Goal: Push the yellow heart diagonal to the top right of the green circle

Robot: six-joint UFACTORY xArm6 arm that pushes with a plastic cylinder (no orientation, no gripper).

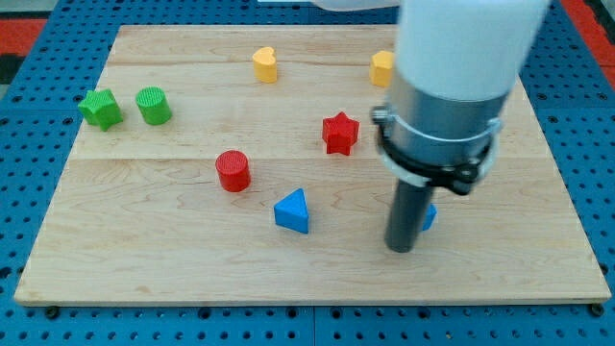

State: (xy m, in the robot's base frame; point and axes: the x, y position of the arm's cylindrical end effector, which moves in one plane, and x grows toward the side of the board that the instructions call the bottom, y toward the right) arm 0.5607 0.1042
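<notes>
- Nearest the camera, toward the view's bottom right: my tip (402, 248), the lower end of the dark rod, resting on the bare tabletop (144, 259)
- Tool state: a plain rod, so nothing to spread or press together; it pinches nothing and touches no block that I can confirm
- Just to the view's right of the tip, a blue block (429, 217) shows only as a sliver behind the rod; shape not readable, contact not decidable
- Outward to the view's left: blue triangle (293, 210), then red cylinder (233, 170); red star (340, 133) sits above the tip, near the arm housing
- Yellow block (382, 68) at the view's top is almost fully visible beside the arm; it reads as a hexagon
- Task thing: yellow heart (264, 63) stands upright near the view's top edge, centre-left, well apart from the tip and from every other block
- Reference: green circle (154, 105) at the view's left, with a green star (101, 109) just beside it on the left, seemingly a small gap between them
- Judgement: heart already lies up and right of the circle, but far off; it needs to go leftward and slightly down
- Handling, judged: small rigid block, light, likely slides easily on smooth wood and may spin if struck off-centre
- Contact point, judged: meet its right flank squarely, a little above centre; approach by passing around the red star
</notes>
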